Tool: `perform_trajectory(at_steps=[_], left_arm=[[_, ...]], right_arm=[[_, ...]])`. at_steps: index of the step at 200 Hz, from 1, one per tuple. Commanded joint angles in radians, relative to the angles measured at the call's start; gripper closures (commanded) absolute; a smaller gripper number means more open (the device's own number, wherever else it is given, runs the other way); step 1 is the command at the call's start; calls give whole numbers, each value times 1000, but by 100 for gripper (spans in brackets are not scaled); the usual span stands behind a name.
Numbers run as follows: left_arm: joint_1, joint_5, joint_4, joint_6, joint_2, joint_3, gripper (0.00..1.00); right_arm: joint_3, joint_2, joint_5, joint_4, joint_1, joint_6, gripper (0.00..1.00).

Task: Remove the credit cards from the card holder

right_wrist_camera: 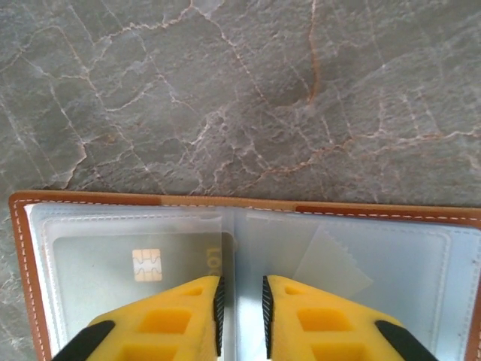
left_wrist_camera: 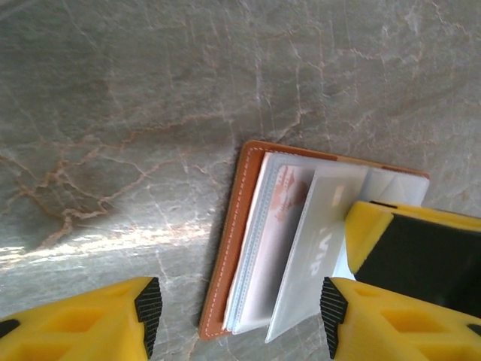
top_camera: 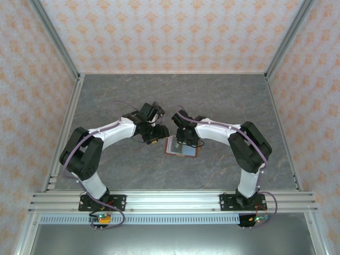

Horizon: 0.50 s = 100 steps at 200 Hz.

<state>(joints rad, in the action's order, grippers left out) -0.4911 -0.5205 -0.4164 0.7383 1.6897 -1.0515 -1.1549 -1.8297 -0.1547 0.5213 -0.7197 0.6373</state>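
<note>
Lying open on grey marbled table [top_camera: 122, 101], card holder [top_camera: 181, 147]; left pincer [left_wrist_camera: 237, 308] released, right pincer [right_wrist_camera: 240, 316] pinching its clear sleeve [right_wrist_camera: 225, 248].

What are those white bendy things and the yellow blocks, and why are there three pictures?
The white bendy things are two robot arms bolted to the near edge of a grey marble-patterned table. One picture looks down from above on both arms. The other two come from small cameras on the arms' wrists, so each shows its own yellow fingers up close.

Between the arms lies a small reddish-brown leather card holder, opened flat, with pale blue-grey clear pockets inside. The robot is meant to take the cards out.

The right gripper has its yellow fingers pressed nearly together on the clear pocket at the holder's middle. Beside them a grey card with a gold chip sits in a pocket.

The left gripper is open beside the holder's edge and holds nothing. In its picture, a clear pocket flap is lifted.
</note>
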Motion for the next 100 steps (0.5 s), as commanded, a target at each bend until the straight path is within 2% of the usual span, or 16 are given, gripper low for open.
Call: perform_trajectory(at_steps=[1,51,100], left_arm=[[-8,-85,51,-7,21,22,42],[-17,-170,97,-12,54,28,55],[-35,-191,119,-14,80,24,58]], right_arm=[[21,-16,46,31,-4,-14,79],[41,-13,38,5,-4,-7,79],[50,-10,26,-9,-4,-10,80]])
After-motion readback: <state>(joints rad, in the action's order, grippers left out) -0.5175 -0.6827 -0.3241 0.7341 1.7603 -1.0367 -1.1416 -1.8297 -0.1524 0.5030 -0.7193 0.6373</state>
